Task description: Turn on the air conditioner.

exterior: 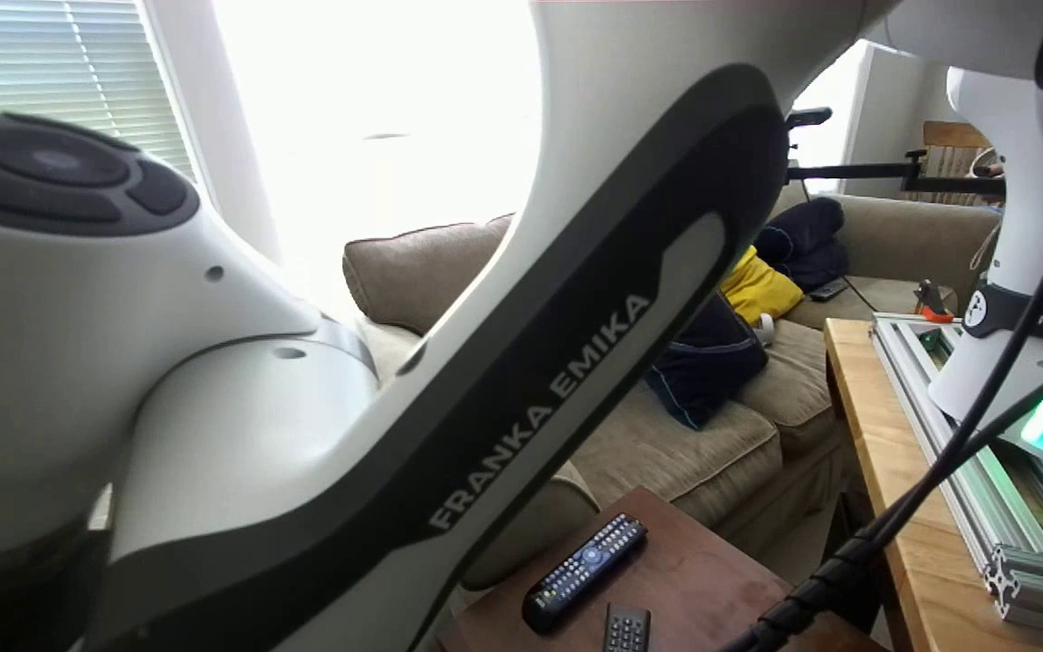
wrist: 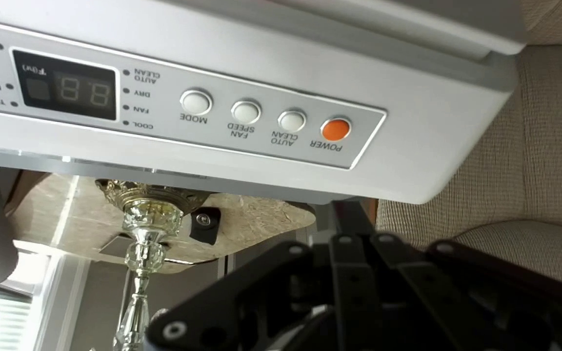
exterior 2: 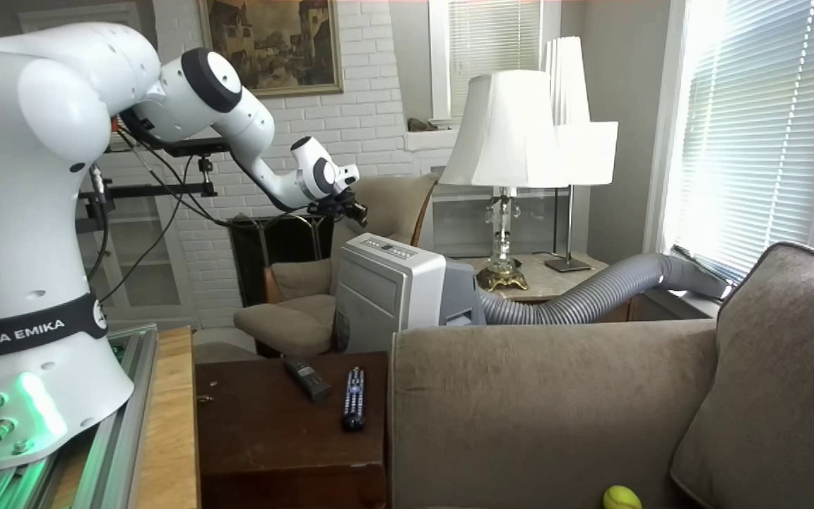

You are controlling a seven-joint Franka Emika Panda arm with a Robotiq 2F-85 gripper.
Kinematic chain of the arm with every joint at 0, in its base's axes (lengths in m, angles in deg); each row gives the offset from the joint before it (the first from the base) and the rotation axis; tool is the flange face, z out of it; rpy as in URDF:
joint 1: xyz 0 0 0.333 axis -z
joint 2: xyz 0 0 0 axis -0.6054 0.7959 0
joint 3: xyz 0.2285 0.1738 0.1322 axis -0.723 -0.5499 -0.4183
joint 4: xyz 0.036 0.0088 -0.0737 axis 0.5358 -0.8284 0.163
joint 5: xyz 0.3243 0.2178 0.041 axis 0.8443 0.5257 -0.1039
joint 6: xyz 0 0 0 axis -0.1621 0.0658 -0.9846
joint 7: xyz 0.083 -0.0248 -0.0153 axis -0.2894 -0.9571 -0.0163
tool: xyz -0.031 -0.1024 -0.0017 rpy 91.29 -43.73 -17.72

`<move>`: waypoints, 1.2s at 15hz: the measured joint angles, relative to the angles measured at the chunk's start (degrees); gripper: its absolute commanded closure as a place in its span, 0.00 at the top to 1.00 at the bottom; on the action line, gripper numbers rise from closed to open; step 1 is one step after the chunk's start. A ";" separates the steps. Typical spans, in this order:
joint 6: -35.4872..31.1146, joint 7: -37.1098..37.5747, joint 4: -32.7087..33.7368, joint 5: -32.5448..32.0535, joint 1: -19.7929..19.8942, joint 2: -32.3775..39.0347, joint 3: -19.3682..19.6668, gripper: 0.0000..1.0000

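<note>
Light-grey and boxy, the air conditioner (exterior 2: 379, 297) is standing beside the armchair (exterior 2: 393, 205), while the black gripper (wrist: 351, 214) is hovering near the orange power button (wrist: 335, 130), its two fingers (wrist: 347, 223) touching each other.

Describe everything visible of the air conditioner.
The air conditioner is a boxy, upright, light-grey unit, seemingly plastic, with a darker rear section and a ribbed hose running to the window. In the wrist view, its top panel shows three white buttons, an orange POWER button and a display that looks unlit. The side table and sofa hide its base. The gripper hovers near its top, apparently not touching.
</note>
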 measured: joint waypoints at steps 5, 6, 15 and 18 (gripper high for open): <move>0.03 0.05 3.05 0.00 -0.76 3.56 2.23 0.00; 0.08 0.05 3.51 0.00 -0.87 4.10 2.50 0.00; 0.40 0.05 6.98 0.00 -1.15 7.55 4.07 0.00; 0.68 0.05 8.03 0.00 -1.15 8.33 4.22 0.00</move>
